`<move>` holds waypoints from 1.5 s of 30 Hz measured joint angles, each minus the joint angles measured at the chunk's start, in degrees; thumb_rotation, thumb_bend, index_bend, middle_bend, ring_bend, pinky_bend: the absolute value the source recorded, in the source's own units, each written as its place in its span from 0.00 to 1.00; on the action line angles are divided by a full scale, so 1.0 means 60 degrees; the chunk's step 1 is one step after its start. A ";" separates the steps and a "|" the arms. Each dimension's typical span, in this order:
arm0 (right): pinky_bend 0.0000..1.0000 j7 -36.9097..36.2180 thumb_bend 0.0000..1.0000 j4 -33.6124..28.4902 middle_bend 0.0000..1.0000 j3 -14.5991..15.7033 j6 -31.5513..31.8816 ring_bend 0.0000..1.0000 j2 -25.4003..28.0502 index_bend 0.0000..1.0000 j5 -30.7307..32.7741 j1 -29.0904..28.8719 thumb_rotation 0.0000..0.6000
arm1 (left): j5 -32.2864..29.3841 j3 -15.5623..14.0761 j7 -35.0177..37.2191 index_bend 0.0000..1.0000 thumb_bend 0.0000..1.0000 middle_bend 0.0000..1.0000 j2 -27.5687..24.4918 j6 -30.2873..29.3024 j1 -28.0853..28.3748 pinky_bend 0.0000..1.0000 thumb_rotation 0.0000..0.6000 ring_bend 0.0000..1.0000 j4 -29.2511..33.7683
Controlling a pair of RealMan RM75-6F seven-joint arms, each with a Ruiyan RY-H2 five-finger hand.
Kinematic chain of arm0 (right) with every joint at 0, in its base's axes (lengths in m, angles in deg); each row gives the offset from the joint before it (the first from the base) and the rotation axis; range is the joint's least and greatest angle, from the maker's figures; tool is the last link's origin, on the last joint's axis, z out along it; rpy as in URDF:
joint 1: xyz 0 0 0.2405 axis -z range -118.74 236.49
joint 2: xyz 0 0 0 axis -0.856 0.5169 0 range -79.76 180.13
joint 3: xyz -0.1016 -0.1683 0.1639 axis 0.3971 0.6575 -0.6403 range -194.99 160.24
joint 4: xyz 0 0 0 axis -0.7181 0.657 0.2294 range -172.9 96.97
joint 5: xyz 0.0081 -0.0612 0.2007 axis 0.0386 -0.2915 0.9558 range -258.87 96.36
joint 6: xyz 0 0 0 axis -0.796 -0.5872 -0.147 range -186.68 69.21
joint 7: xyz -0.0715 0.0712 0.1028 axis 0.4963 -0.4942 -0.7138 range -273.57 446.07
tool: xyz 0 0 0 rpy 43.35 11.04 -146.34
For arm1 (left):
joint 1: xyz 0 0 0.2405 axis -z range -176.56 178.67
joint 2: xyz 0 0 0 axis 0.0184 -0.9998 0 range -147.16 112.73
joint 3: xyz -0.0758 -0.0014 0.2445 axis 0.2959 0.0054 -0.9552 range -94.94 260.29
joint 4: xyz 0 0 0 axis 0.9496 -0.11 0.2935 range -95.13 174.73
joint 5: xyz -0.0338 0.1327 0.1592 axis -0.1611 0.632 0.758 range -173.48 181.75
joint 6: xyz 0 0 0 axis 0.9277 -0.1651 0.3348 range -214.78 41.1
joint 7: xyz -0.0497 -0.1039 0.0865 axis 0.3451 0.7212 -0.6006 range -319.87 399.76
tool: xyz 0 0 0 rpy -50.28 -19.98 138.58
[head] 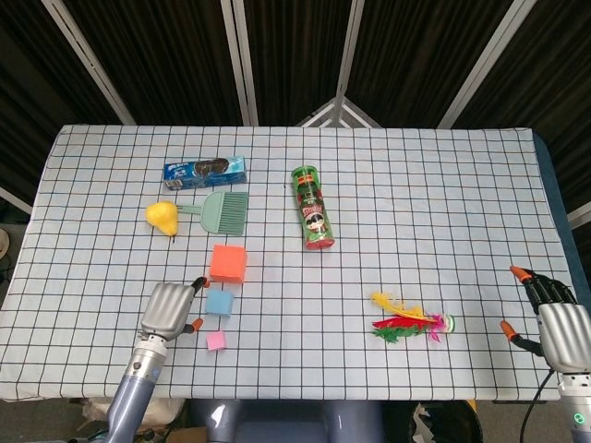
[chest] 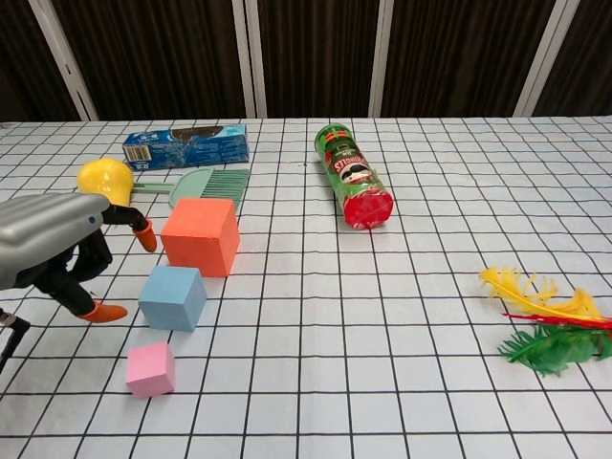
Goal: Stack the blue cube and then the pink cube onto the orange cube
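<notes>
Three cubes lie in a line on the checked cloth. The orange cube (head: 227, 263) (chest: 200, 235) is farthest, the blue cube (head: 219, 303) (chest: 173, 297) sits in the middle, and the small pink cube (head: 216, 341) (chest: 151, 369) is nearest. My left hand (head: 169, 309) (chest: 59, 256) hovers just left of the blue cube, fingers apart and holding nothing, its orange fingertips pointing at the cube. My right hand (head: 558, 327) hovers at the table's right edge, fingers spread and empty; the chest view does not show it.
A yellow pear (head: 162, 217), a green comb-like brush (head: 222, 210) and a blue biscuit pack (head: 205, 171) lie behind the cubes. A green crisp can (head: 312, 208) lies on its side at centre. A feather shuttlecock (head: 410, 319) is at the front right.
</notes>
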 measured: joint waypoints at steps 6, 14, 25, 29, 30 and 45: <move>0.22 -0.0063 0.30 0.0041 0.20 -0.0009 0.0002 0.21 0.0002 0.15 0.0011 -0.0001 1.00 | -0.0042 0.0049 -0.0122 0.32 0.21 0.91 0.0163 -0.0155 0.0087 0.85 1.00 0.65 -0.0066; 0.22 -0.0042 0.30 0.0032 0.20 -0.0004 -0.0018 0.21 -0.0003 0.15 0.0000 -0.0018 1.00 | -0.0328 0.0101 -0.0291 0.34 0.21 0.91 0.0274 -0.0072 0.0281 0.85 1.00 0.65 -0.0079; 0.22 -0.0063 0.30 0.0053 0.20 -0.0003 -0.0072 0.21 -0.0004 0.15 0.0025 -0.0038 1.00 | -0.0700 0.0227 -0.0506 0.34 0.21 0.91 0.0633 -0.0032 0.0556 0.85 1.00 0.65 -0.0559; 0.22 -0.0070 0.30 0.0070 0.20 -0.0005 -0.0121 0.21 -0.0008 0.15 0.0044 -0.0062 1.00 | -0.0885 0.0273 -0.0586 0.35 0.21 0.91 0.0784 0.0059 0.0696 0.85 1.00 0.65 -0.0700; 0.23 -0.0067 0.30 0.0071 0.20 -0.0005 -0.0130 0.21 -0.0008 0.15 0.0047 -0.0065 1.00 | -0.0940 0.0288 -0.0610 0.36 0.21 0.91 0.0815 0.0097 0.0742 0.85 1.00 0.65 -0.0739; 0.24 -0.0156 0.30 0.0100 0.20 -0.0018 -0.0083 0.22 0.0004 0.15 0.0033 -0.0064 1.00 | -0.1097 0.0172 -0.0616 0.44 0.33 0.92 0.1057 0.0138 0.1017 0.86 1.00 0.66 -0.0971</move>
